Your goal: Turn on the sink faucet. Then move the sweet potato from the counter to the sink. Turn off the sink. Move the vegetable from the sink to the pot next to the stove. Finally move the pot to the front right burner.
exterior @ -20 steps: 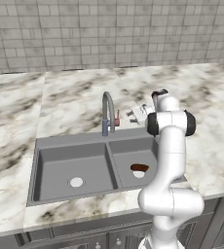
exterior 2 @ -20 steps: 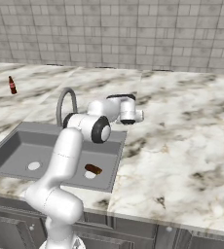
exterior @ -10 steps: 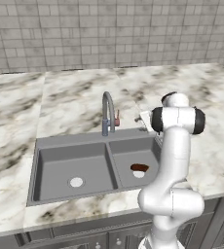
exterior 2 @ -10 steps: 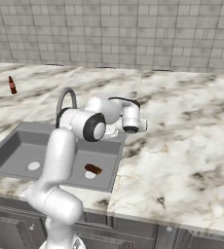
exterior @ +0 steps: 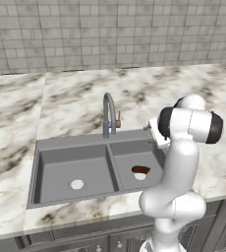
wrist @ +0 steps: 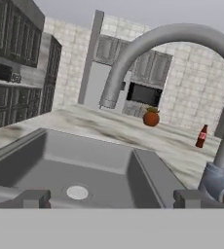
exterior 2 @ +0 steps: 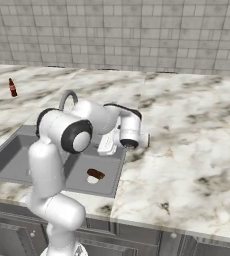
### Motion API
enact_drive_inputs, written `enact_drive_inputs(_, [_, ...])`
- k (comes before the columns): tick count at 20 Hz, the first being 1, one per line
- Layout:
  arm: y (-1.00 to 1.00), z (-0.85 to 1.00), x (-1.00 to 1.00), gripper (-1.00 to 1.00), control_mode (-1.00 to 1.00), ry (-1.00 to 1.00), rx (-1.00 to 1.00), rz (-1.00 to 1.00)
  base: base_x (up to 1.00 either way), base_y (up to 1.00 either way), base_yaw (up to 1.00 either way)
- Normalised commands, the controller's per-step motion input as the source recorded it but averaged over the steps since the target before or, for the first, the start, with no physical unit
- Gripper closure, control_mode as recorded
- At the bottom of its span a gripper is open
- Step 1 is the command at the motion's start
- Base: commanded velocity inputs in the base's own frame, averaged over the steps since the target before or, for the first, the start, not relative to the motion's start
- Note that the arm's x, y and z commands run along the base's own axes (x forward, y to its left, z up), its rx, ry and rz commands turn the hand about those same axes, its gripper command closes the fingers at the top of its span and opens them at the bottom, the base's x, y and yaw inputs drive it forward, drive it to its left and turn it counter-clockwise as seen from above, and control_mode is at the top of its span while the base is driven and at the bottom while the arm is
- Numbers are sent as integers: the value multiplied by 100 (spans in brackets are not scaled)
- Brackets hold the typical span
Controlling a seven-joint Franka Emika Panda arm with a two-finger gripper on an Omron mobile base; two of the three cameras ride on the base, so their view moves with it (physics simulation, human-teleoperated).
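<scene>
Arm has swung right and down since before, hand now low beside the grey metal sink (exterior: 73, 162). Oblong reddish-brown sweet potato (exterior: 141, 170) lies on narrow bowl's drain. Gripper (wrist: 109, 197) wide open, empty, facing curved gooseneck faucet (wrist: 182, 58). Veined marble counter (exterior: 75, 106).

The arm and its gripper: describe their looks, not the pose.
The arm is built of glossy white rounded segments with black bands at the joints. Its white hand carries a round dark camera lens. The gripper ends in two small blocky dark grey finger tips. No cables are visible.
</scene>
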Motion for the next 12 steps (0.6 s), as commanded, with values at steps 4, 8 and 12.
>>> enact_drive_inputs(4, [3, 29, -88, -100, -100, -4, -8, -6, 0, 0, 0])
enact_drive_inputs(8, [6, 24, -70, -100, -100, 0, -12, -8, 0, 0, 0])
enact_drive_inputs(12, [10, 8, -55, -100, -100, 3, -22, -7, 0, 0, 0])
